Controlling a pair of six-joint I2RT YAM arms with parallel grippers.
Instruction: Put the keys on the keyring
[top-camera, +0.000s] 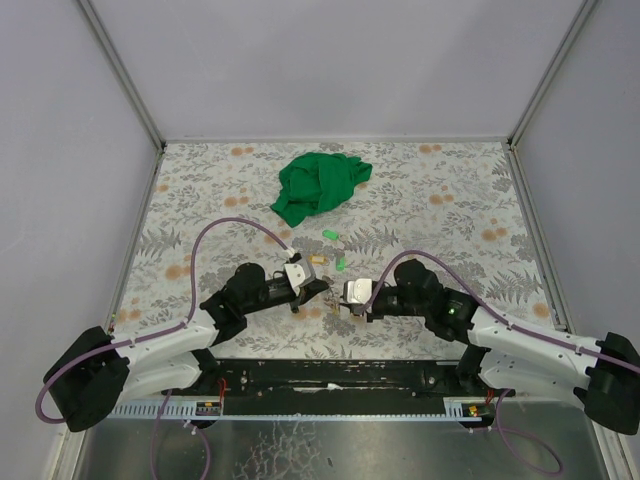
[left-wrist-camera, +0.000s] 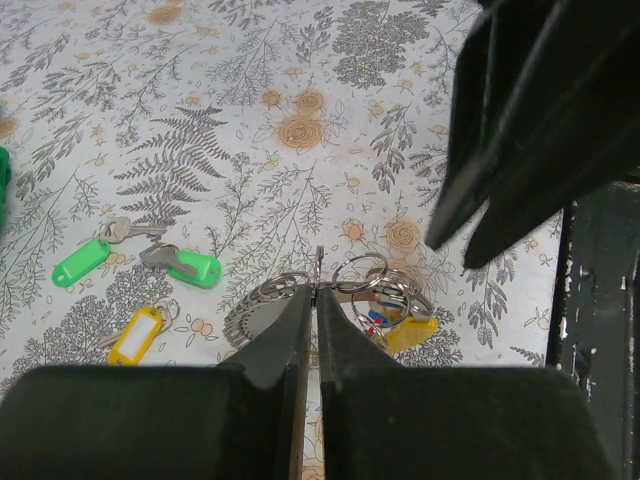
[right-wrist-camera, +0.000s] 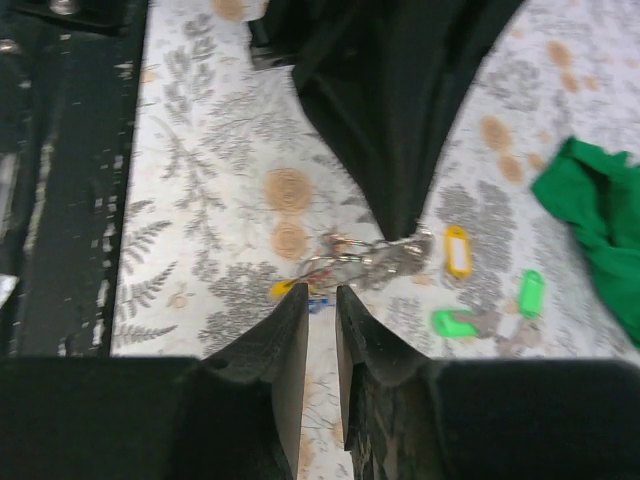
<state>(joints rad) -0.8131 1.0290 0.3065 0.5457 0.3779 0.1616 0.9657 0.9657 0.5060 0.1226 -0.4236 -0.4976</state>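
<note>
My left gripper (left-wrist-camera: 317, 292) is shut on the thin wire of the silvery keyring (left-wrist-camera: 262, 297), holding it on edge well above the table. Small split rings (left-wrist-camera: 360, 272) and yellow, blue and red tags (left-wrist-camera: 410, 335) hang bunched on it to the right. My right gripper (right-wrist-camera: 321, 292) is slightly open and empty, its tips right at the bunch (right-wrist-camera: 350, 262). Two green-tagged keys (left-wrist-camera: 82, 262) (left-wrist-camera: 190, 268) and a yellow-tagged key (left-wrist-camera: 135, 335) lie loose on the table. In the top view both grippers (top-camera: 318, 290) (top-camera: 342, 300) meet at the near middle.
A crumpled green cloth (top-camera: 318, 185) lies at the back middle of the floral table. The black base rail (top-camera: 330, 375) runs along the near edge. Grey walls close in the sides and back.
</note>
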